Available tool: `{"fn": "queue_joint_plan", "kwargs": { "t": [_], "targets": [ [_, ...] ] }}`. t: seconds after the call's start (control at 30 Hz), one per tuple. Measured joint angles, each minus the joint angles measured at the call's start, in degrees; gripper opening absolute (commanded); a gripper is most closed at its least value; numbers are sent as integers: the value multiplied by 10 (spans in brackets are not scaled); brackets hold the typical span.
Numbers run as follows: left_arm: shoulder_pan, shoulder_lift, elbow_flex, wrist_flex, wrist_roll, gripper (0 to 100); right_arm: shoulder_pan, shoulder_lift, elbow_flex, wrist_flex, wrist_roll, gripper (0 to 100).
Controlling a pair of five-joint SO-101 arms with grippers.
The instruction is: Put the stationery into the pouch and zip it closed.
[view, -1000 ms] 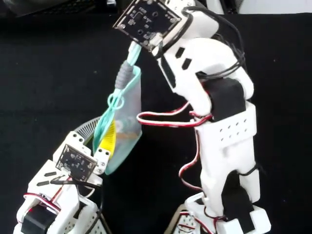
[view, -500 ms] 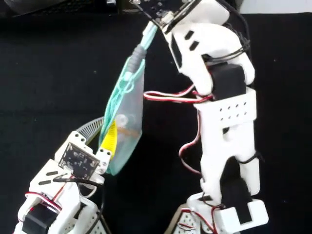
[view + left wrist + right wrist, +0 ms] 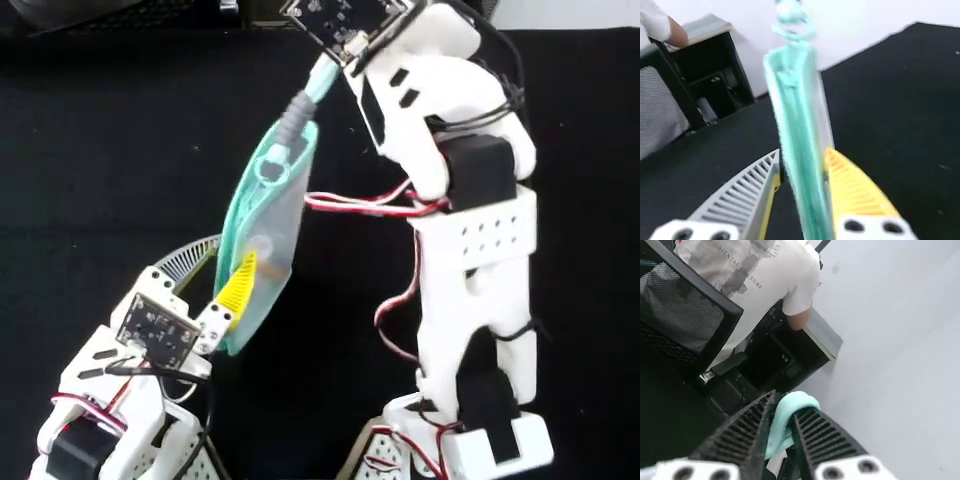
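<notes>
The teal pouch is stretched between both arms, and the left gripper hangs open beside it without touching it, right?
Not quite. The left gripper is not open beside the pouch: it is shut on it, clamping it from both sides, as the left wrist view shows. The rest of what you said holds.

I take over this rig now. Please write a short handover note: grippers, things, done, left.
Left gripper: shut on the lower end of the pouch.
Right gripper: shut on the teal pull tab at its upper end.
The pouch is stretched between both arms.
Done: small items show through its wall.
Left: zip state unclear; check it and finish zipping.
</notes>
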Motion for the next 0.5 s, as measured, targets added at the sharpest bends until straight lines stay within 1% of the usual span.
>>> {"fn": "queue_joint_plan", "kwargs": {
  "t": [0.17,0.33,0.5],
  "targets": [
    [-30,-1,-45,-7,-1,180,-9,-12,0,1,0,12],
    [-32,-1,-64,-11,-1,180,-11,-13,0,19,0,12],
    [-32,-1,-56,-20,-1,180,-39,-15,0,48,0,12]
  ]
}}
